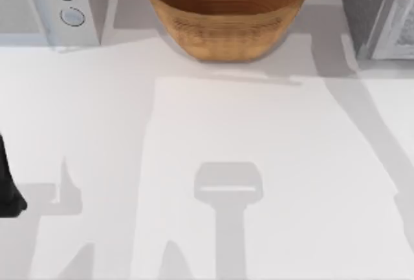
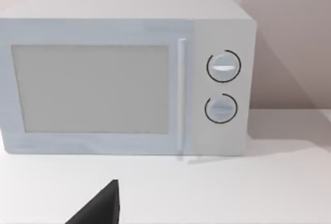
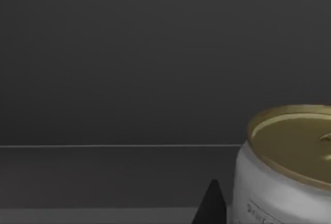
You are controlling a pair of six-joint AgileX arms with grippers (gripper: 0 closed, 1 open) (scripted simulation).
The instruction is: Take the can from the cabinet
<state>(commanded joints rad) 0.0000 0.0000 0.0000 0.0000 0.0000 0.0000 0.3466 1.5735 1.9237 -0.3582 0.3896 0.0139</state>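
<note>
Can (image 3: 282, 164) sits inside the dark grey cabinet (image 3: 129, 69), on its floor, just beside a black fingertip (image 3: 211, 203) of the right gripper; touching or apart, can't tell, nor how wide the fingers stand. Can: white wall w/ gold-yellow rimmed top. Left arm (image 1: 8, 183) at worktop's (image 1: 272, 150) left edge, facing white microwave (image 2: 124, 74) at the far-left corner; wicker bowl (image 1: 226, 10) at far edge, ribbed weave.

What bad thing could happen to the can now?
The can sits inside the dark cabinet, close beside a dark fingertip in the right wrist view. It looks to be between the fingers, but a push forward might knock it over or shove it deeper. The cabinet floor looks tight, so a finger could also scrape it. The left arm waits at the table's left edge.
</note>
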